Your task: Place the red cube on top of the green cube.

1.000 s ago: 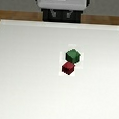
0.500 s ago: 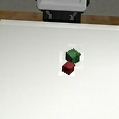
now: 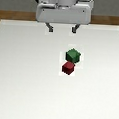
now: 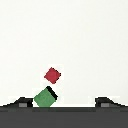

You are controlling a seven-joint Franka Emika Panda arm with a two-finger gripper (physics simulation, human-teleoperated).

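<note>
The red cube (image 3: 68, 68) lies on the white table, touching or nearly touching the green cube (image 3: 72, 55), which sits just behind it toward the robot. My gripper (image 3: 62, 29) hangs open and empty above the table's far edge, well behind both cubes. In the wrist view the red cube (image 4: 52, 75) shows beyond the green cube (image 4: 44, 97), the green one closest to one fingertip (image 4: 22, 102). Both dark fingertips show wide apart with nothing between them.
The white table (image 3: 24, 88) fills the view, with a brown floor strip behind its far edge. The robot's grey base (image 3: 63, 10) stands at the table's far side.
</note>
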